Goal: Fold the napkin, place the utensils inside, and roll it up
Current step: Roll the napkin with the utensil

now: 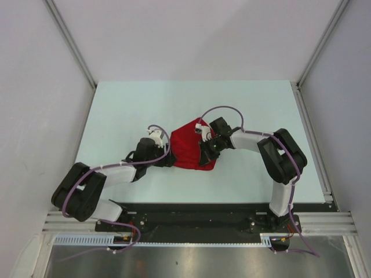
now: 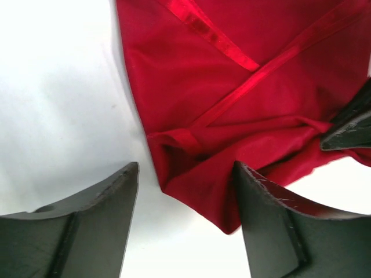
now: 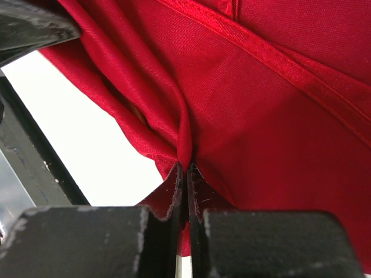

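As you look down the right wrist view, your right gripper [image 3: 185, 169] has its jaws pressed together on a fold of the napkin [image 3: 261, 116]. The red cloth comes up from between the tips and spreads away beyond them, mostly to their right side. From above, this gripper [image 1: 207, 147] sits on the right part of the napkin [image 1: 188, 152], which lies between your two arms on the table [image 1: 243, 110].

Your left gripper [image 2: 185, 174] stands wide and holds nothing. Between its two fingers [image 2: 87, 226] lies the near corner of the napkin [image 2: 232, 116], resting on the table [image 2: 58, 87]. The cloth is close against the right finger; I cannot tell if it touches. It is apart from the left finger. Beyond the jaws two shiny hemmed edges cross each other. At the far right of these jaws the dark tip of the right gripper [image 2: 348, 124] pinches a wrinkle of cloth. From above, the left gripper [image 1: 168, 159] is just at the napkin's left edge.
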Controlling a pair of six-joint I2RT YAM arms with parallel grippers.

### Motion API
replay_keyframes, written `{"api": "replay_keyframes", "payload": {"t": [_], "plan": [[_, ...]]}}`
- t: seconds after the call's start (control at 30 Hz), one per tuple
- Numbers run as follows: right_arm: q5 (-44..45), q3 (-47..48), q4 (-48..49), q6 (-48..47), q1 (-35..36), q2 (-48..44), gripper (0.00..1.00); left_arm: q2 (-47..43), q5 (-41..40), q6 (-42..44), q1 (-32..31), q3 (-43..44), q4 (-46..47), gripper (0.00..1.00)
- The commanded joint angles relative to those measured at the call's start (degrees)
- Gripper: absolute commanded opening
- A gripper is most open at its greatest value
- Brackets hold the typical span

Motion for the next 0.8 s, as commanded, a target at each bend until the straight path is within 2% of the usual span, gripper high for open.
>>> {"api": "replay_keyframes", "payload": {"t": [0.0, 0.13, 0.4, 0.77], "plan": [[5.17, -1.52, -2.19, -1.37, 0.01, 4.39, 0.00, 0.85, -2.35, 1.06, 0.37, 2.62, 1.87, 0.68], [4.64, -1.52, -2.28, -1.37, 0.01, 4.65, 0.00, 1.29, -2.00, 2.02, 0.37, 3.42, 2.39, 0.64], [4.02, -1.52, -2.63, -1.37, -0.08, 5.18, 0.00, 1.91, -0.50, 4.66, 0.28, 3.24, 5.12, 0.64], [3.50, -1.26, -2.98, -1.37, -0.08, 5.79, 0.00, 2.69, -0.06, 5.63, -0.86, 3.50, 6.88, 0.49]]}}
